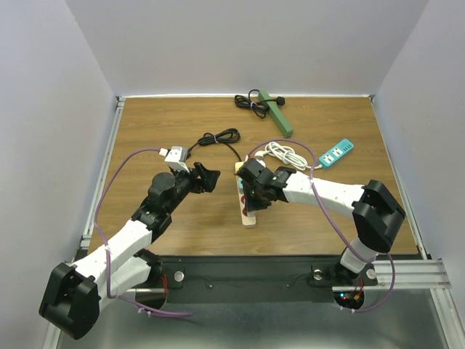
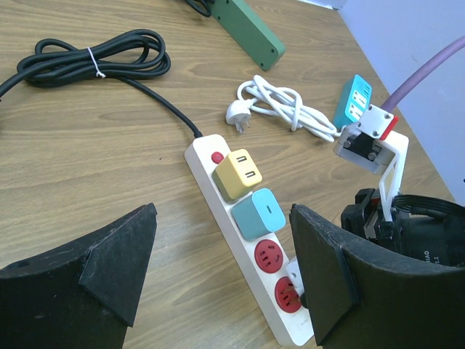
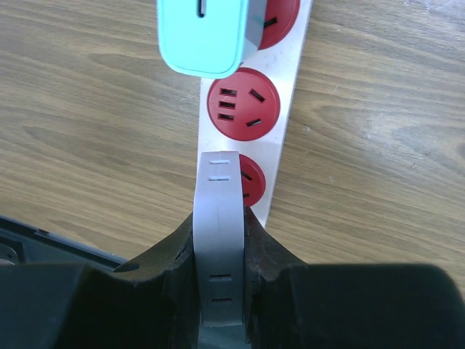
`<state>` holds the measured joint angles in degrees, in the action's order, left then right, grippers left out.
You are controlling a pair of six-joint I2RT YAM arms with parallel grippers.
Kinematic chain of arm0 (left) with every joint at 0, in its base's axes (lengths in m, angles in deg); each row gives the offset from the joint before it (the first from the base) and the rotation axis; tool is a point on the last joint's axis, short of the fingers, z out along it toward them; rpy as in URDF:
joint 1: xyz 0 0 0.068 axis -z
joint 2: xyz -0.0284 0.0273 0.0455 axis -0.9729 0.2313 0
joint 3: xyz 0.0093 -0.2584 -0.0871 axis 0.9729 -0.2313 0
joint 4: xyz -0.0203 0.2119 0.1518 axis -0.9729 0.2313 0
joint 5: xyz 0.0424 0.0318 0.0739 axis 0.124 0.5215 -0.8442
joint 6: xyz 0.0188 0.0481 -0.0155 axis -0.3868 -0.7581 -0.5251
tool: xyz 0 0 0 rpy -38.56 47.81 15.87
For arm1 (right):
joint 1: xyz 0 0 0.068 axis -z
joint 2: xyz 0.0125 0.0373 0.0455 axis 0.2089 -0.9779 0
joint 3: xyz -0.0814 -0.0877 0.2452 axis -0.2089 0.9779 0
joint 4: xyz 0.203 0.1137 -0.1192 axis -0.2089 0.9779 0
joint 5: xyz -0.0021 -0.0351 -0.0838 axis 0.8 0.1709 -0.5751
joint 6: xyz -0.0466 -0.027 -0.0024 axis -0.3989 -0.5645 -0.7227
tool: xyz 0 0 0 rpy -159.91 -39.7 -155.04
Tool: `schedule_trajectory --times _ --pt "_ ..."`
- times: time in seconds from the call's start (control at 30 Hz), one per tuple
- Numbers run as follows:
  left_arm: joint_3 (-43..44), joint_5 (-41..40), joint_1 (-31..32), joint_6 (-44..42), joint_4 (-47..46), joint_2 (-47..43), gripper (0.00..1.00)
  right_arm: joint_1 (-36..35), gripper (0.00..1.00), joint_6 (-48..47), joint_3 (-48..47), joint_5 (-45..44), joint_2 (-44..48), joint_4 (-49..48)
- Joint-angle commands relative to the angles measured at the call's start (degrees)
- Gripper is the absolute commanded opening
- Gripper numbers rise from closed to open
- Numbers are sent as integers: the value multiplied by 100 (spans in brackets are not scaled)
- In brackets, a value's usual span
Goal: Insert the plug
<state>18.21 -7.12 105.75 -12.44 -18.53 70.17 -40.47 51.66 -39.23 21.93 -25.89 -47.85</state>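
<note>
A white power strip (image 1: 248,212) lies mid-table with a yellow adapter (image 2: 240,174) and a teal adapter (image 2: 259,213) plugged in. Below them are two red sockets (image 2: 267,256). My right gripper (image 3: 219,222) is shut on a white plug (image 3: 219,240), held just over the end socket (image 3: 253,183), which it partly hides. The neighbouring red socket (image 3: 243,103) is bare. Whether the prongs touch the socket I cannot tell. My left gripper (image 2: 221,218) stands open just left of the strip, holding nothing; from above it (image 1: 207,179) sits apart from the strip.
A green power strip (image 1: 277,115) with black cord lies at the back. A teal strip (image 1: 336,153) and a coiled white cable (image 1: 285,154) sit back right. A black bundled cord (image 1: 218,137) runs from the white strip. Walls enclose the table.
</note>
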Motion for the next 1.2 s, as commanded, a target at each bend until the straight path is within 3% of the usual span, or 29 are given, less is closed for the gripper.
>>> schedule_trajectory --times 0.0,1.17 --pt "270 28 -47 -109 -172 -82 85 -134 0 86 -315 -145 -88 162" --pt "208 19 -56 -109 -128 -214 85 -284 0 183 -693 -716 -352 620"
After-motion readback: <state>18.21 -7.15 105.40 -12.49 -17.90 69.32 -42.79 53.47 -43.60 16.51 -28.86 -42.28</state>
